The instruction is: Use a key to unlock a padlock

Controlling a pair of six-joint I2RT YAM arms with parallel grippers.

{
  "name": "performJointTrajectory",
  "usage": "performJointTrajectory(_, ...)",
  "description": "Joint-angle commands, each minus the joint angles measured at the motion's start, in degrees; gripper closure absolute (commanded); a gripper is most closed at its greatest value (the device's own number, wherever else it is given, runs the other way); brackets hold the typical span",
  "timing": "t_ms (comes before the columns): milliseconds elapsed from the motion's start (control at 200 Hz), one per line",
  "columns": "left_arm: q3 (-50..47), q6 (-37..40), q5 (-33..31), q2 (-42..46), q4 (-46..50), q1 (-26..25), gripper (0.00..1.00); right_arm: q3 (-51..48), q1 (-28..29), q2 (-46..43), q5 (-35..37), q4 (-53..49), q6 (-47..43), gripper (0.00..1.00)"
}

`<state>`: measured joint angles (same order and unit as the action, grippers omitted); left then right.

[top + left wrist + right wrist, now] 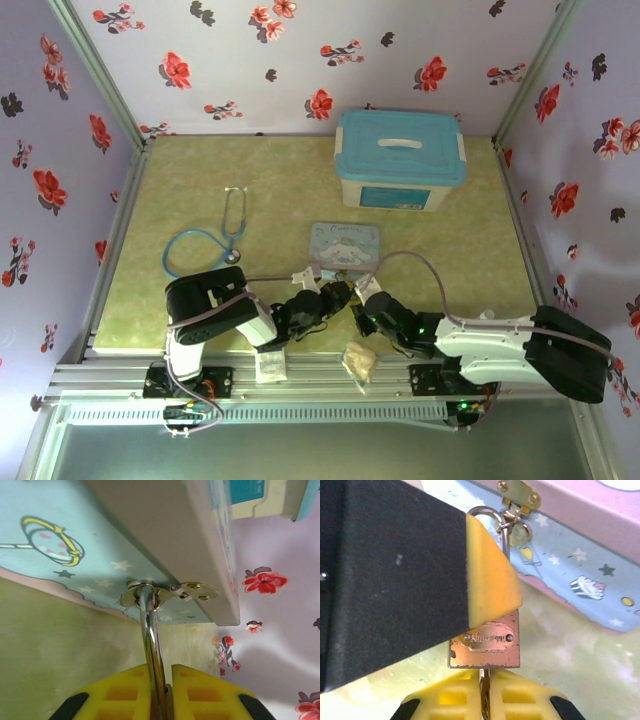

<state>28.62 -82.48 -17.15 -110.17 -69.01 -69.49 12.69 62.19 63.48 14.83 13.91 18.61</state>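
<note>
The brass padlock hangs by its thin silvery shackle from the hasp of the pale-blue cartoon tin. My left gripper is shut on the padlock, which appears edge-on in the left wrist view. Its black and yellow finger covers the lock's upper half in the right wrist view. The slim key sits pinched in my right gripper, its tip at the bottom face of the padlock. Both grippers meet in front of the tin.
A blue-lidded storage box stands behind the tin. A blue stethoscope lies to the left. Two small snack packets rest at the near edge. Floral walls enclose the green mat.
</note>
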Motion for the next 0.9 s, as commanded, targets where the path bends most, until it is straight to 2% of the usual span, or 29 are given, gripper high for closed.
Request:
performJointTrajectory(0, -0.9, -0.6, 0.5, -0.8, -3.6, -0.4, 1.00, 0.1, -2.5, 0.1, -8.1, 4.8, 3.4, 0.92)
performJointTrajectory(100, -1.0, 0.1, 0.5, -0.5, -3.4, -0.3, 1.00, -0.2, -3.6, 2.2, -10.9, 7.4, 4.5, 0.93)
performJointTrajectory(250, -0.5, 0.6, 1.9, -0.8, -1.6, -0.4, 0.86, 0.3, -3.7, 6.1, -12.8, 9.0, 5.5, 0.94)
performJointTrajectory(350, -0.7, 1.4, 2.0, 0.0, 0.9, -0.6, 0.85, 0.1, -3.7, 7.3, -13.1, 10.5, 6.3, 0.95)
performJointTrajectory(440, -0.8, 2.8, 1.8, 1.9, 6.2, -0.6, 0.80, -0.1, -3.7, 8.1, -13.0, 11.3, 7.0, 0.95)
performJointTrajectory(510, -0.4, 3.8, 1.5, 3.8, 11.6, -0.6, 0.72, -0.5, -3.7, 8.5, -13.4, 13.0, 7.8, 0.95)
performJointTrajectory(595, 0.3, 5.2, 1.6, 5.5, 17.2, -0.6, 0.69, -0.4, -3.7, 8.8, -13.7, 13.7, 8.4, 0.95)
performJointTrajectory(680, 0.6, 6.0, 2.0, 6.3, 19.5, -0.6, 0.70, -0.5, -3.7, 9.2, -13.9, 14.7, 8.8, 0.94)
performJointTrajectory(895, 1.2, 7.2, 2.2, 5.9, 21.9, -0.5, 0.84, -1.2, -3.7, 8.2, -14.0, 14.4, 9.4, 0.90)
